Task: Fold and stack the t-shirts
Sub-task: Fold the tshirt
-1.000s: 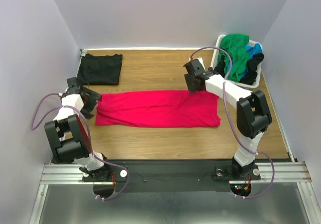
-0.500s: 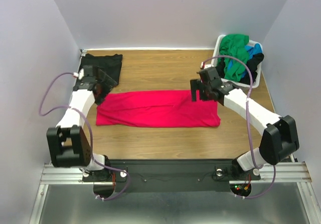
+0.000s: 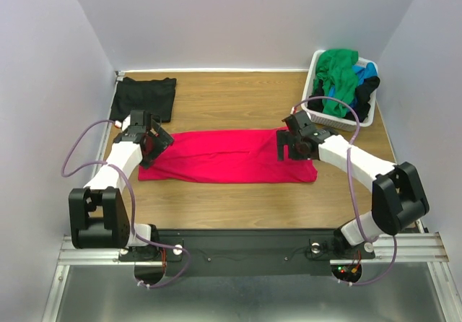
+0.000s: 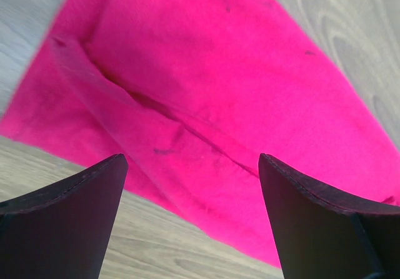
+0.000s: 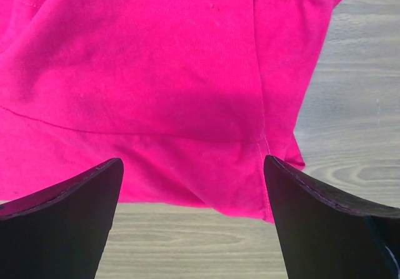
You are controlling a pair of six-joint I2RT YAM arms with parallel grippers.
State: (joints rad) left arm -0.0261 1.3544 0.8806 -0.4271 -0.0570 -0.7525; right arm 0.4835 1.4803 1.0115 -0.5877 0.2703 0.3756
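The pinkish-red t-shirt (image 3: 227, 156) lies folded into a long flat strip across the middle of the wooden table. It also fills the left wrist view (image 4: 206, 91) and the right wrist view (image 5: 156, 85). My left gripper (image 3: 151, 145) is open and empty, just above the strip's left end. My right gripper (image 3: 286, 144) is open and empty, just above its right end. A folded black t-shirt (image 3: 144, 98) lies at the back left. Green (image 3: 339, 76), blue (image 3: 367, 71) and black (image 3: 363, 94) shirts are piled in the basket.
The white plastic laundry basket (image 3: 318, 119) stands at the back right corner, close behind my right arm. White walls enclose the table on three sides. Bare wood (image 3: 231, 199) shows in front of the red strip.
The left arm has swung inward from beside the red strip onto its left end, and the right arm has come forward from the strip's back edge onto its right end. The shirts have not moved.
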